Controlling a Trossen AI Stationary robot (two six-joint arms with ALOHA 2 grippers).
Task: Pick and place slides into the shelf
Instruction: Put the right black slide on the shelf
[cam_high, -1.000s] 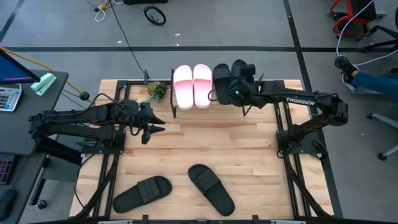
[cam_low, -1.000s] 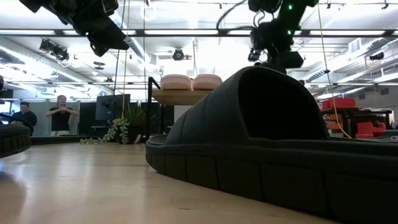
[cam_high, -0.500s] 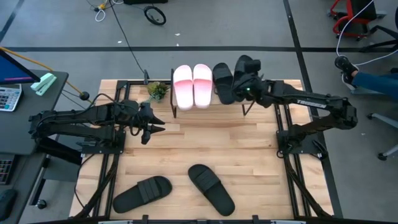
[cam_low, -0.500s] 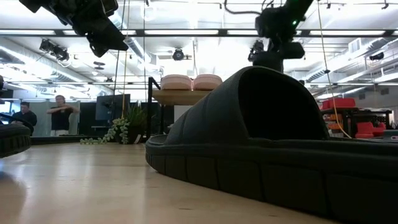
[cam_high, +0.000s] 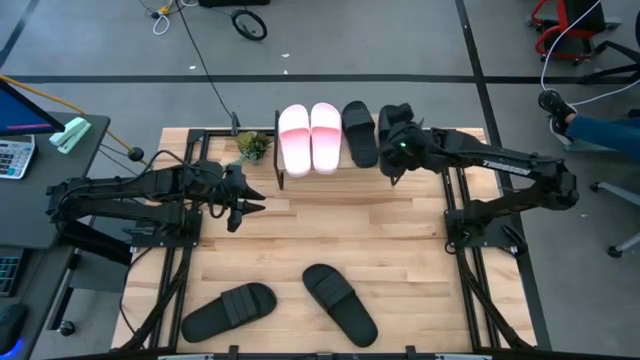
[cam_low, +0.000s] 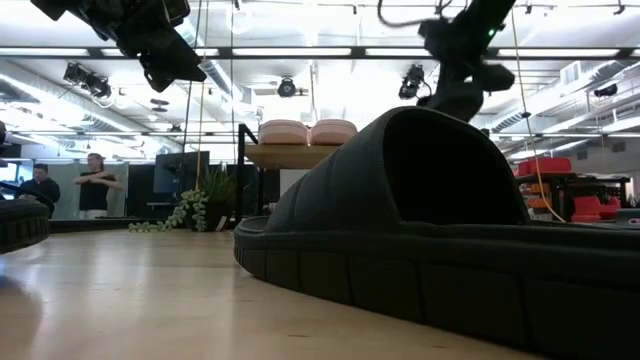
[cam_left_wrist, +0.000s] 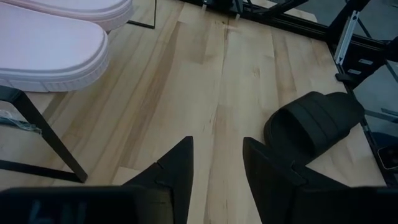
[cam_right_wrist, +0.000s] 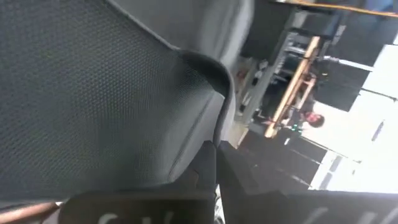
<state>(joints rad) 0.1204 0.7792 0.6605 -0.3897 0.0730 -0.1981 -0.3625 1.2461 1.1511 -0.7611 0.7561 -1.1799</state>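
The large light wooden tabletop (cam_high: 330, 230) carries everything, with the two dark arms reaching in from either side. At its far edge stands the small low shelf (cam_high: 284, 178) with a pale plank top on thin black wire legs, and on it two pale pink slide sandals (cam_high: 310, 138) lie side by side, with one matte black slide (cam_high: 359, 133) just beside them on their right. A second black slide on the shelf end (cam_high: 393, 116) sits under the right arm's gripper (cam_high: 396, 125); the right wrist view is filled by this slide's dark textured surface (cam_right_wrist: 93, 87), and the gripper's fingers appear pressed onto it, pinching it. On the near part of the tabletop lie two more black slides well apart from the shelf: one toward the left corner (cam_high: 229, 310) and one nearer the middle (cam_high: 340, 304), which looms large across the low view (cam_low: 420, 230). The left gripper (cam_high: 244, 204) hangs over the left-centre of the table, its two dark fingers (cam_left_wrist: 174, 168) spread apart with nothing between them. A small green potted plant (cam_high: 253, 146) stands by the shelf's left end.
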